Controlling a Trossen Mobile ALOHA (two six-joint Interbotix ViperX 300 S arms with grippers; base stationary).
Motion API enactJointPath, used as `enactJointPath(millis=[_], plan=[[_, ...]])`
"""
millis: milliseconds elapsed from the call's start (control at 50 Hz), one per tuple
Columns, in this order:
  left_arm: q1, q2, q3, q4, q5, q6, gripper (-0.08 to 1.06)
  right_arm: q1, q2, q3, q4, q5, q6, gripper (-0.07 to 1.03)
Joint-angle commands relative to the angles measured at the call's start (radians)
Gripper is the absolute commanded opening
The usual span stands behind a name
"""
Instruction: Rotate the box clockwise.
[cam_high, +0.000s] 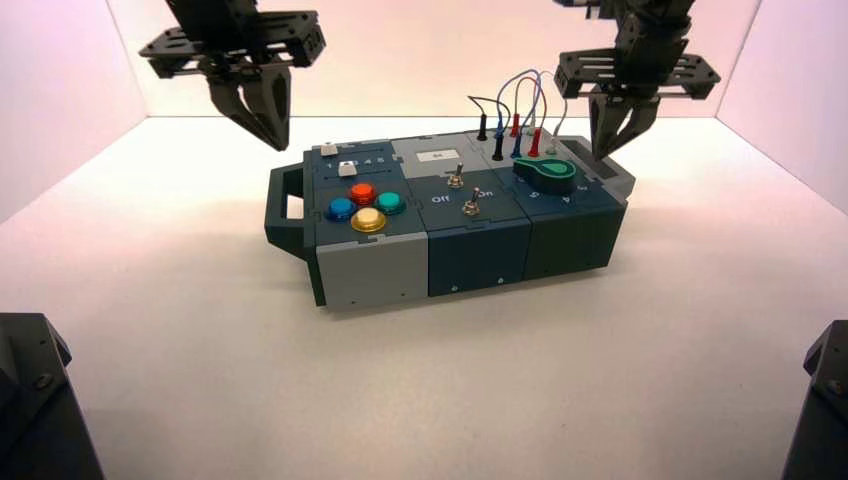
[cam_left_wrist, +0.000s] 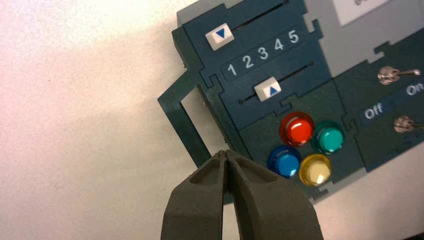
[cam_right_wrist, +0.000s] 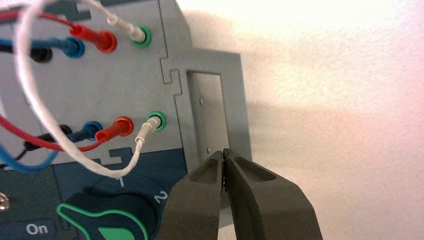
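Box (cam_high: 478, 255) below and between left gripper (cam_high: 281, 145) and right gripper (cam_high: 600, 155), both pinched closed, empty, near end handles. Advisable: lower beside handles, press evenly in opposite directions, clear of wires (cam_right_wrist: 31, 95).

Left gripper (cam_high: 279, 147), right gripper (cam_high: 599, 158): both black, matte. Fingers (cam_left_wrist: 200, 205) long, wedge-shaped, tapering to narrow points, shallow hollows near tips. Behind jaws, broad black crossbars (cam_high: 690, 72) with slots; beyond those, dark, blocky wrists (cam_high: 655, 25). Well apart from jaws, black angular housings (cam_high: 35, 420), round screw on each.
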Motion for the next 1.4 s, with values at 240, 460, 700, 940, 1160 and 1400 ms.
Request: enactJointPath(millis=[240, 460, 700, 940, 1160, 1400], plan=[[0.005, 0.083, -0.075, -0.002, -0.003, 0.003, -0.03, -0.002, 0.044, -0.02, 0.002, -0.005, -0.005, -0.02], [0.023, 0.155, -0.101, -0.002, 0.005, 0.003, -0.03, 0.003, 0.029, -0.009, 0.002, 0.011, -0.006, -0.02], [0.075, 0.199, -0.103, -0.002, 0.006, 0.038, -0.03, 0.002, -0.009, -0.002, 0.002, 0.021, -0.011, -0.02], [0.075, 0.221, -0.115, -0.006, 0.006, 0.049, -0.03, 0.005, -0.017, -0.002, 0.003, 0.058, -0.018, -0.02], [0.075, 0.278, -0.17, -0.006, 0.029, 0.051, -0.03, 0.026, -0.025, 0.018, 0.012, 0.083, -0.025, -0.02], [0.075, 0.308, -0.242, -0.006, 0.049, 0.052, -0.03, 0.044, -0.028, 0.041, 0.02, 0.095, -0.026, -0.02]])
